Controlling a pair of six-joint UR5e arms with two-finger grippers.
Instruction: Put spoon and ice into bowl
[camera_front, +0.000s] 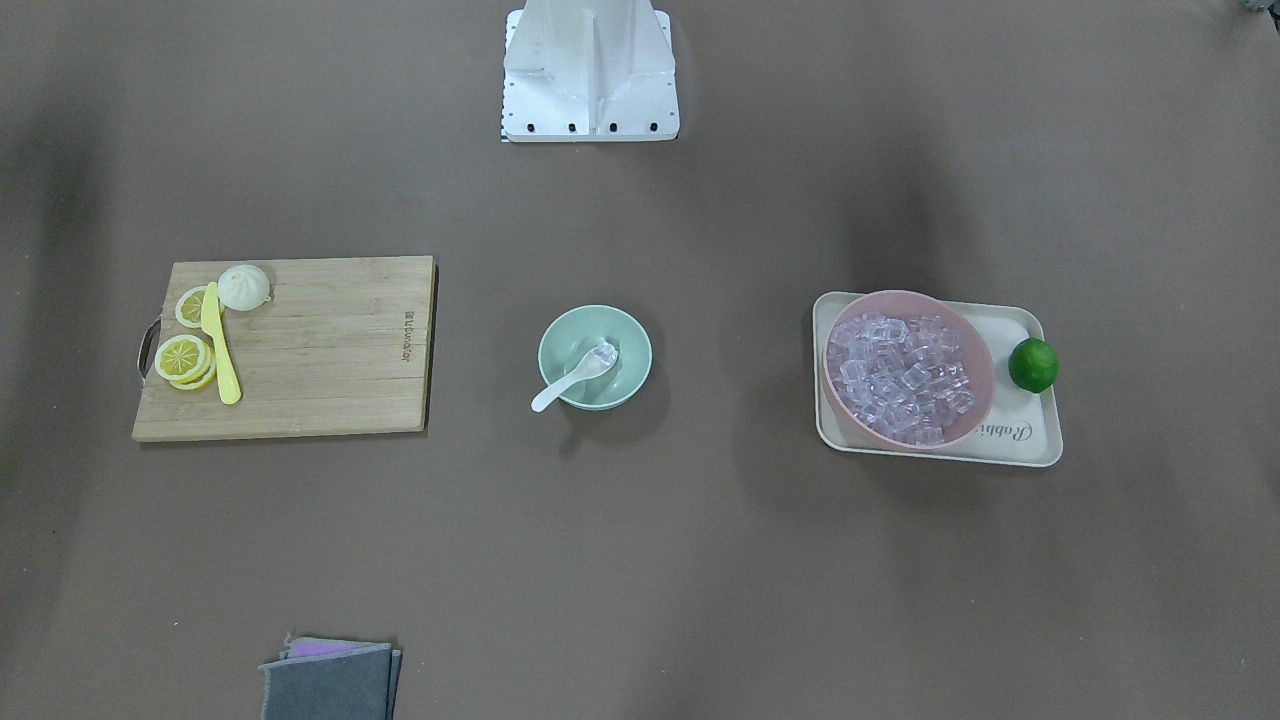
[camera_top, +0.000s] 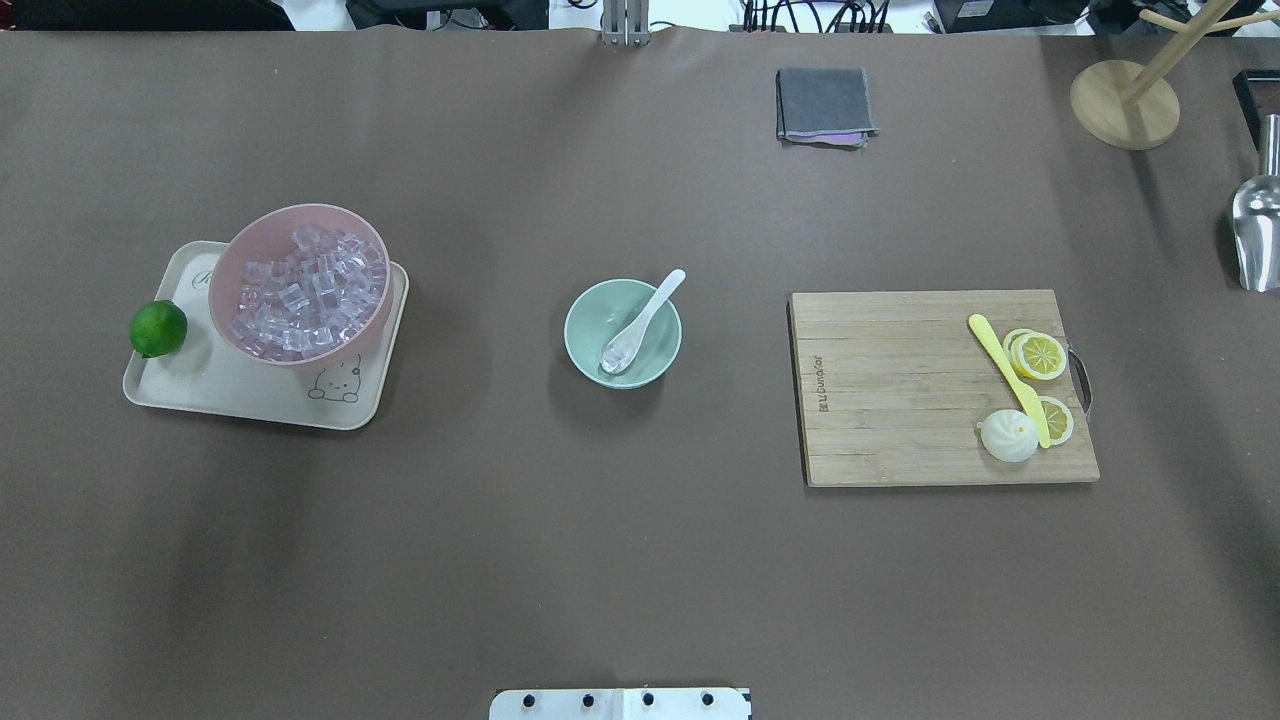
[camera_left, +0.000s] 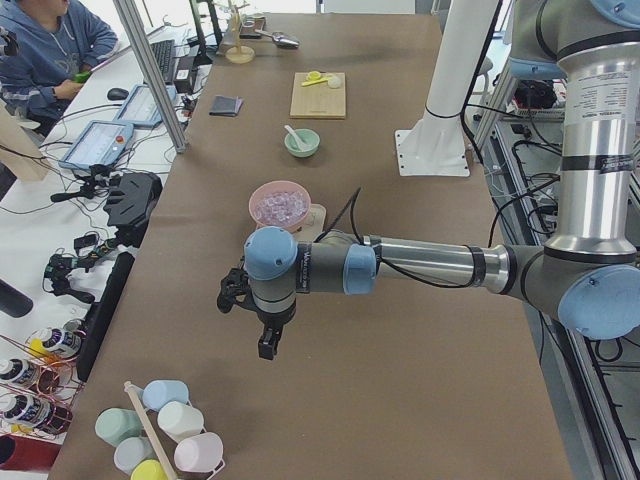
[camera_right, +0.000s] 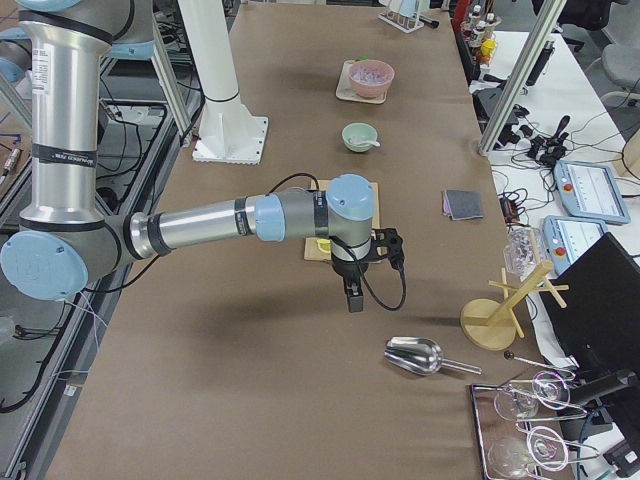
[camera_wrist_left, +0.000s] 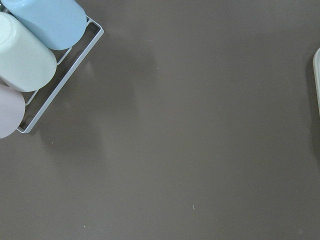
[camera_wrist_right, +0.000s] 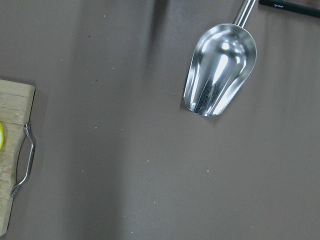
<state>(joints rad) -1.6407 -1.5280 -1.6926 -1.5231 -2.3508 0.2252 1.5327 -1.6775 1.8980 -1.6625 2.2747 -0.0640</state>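
The mint-green bowl (camera_front: 632, 343) stands at the table's middle and also shows in the overhead view (camera_top: 590, 318). The white spoon (camera_front: 568, 381) lies in it, scoop down inside and handle over the rim (camera_top: 652, 306). One clear ice cube (camera_front: 605, 351) sits in the spoon's scoop (camera_top: 613, 355). My left gripper (camera_left: 268, 346) hangs over bare table far from the bowl, past the ice tray. My right gripper (camera_right: 352, 300) hangs beyond the cutting board. Both show only in the side views, so I cannot tell if they are open or shut.
A pink bowl (camera_top: 230, 268) full of ice cubes and a lime (camera_top: 158, 328) sit on a beige tray (camera_top: 230, 397). A cutting board (camera_top: 900, 400) holds lemon slices, a bun and a yellow knife (camera_top: 1005, 375). A grey cloth (camera_top: 823, 105), a metal scoop (camera_wrist_right: 220, 75) and a cup rack (camera_wrist_left: 30, 60) lie at the edges.
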